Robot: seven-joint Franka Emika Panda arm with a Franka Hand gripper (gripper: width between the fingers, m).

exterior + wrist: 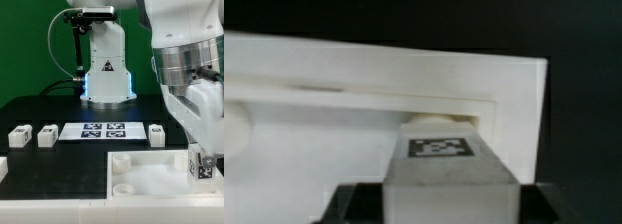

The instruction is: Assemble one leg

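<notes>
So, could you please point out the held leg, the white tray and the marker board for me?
leg (441, 150): wrist view, tagged face.
white tray (135, 176): exterior view, near rim.
marker board (103, 130): exterior view, centre of tag strip.

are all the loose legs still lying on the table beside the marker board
No: the gripper holds one leg over the white tray, while three others lie beside the marker board.

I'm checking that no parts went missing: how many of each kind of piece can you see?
Legs: 4, three loose, one held in the gripper
Tray: 1
Marker board: 1
Total: 6, not counting a white piece cut off at the exterior view's left edge.
</notes>
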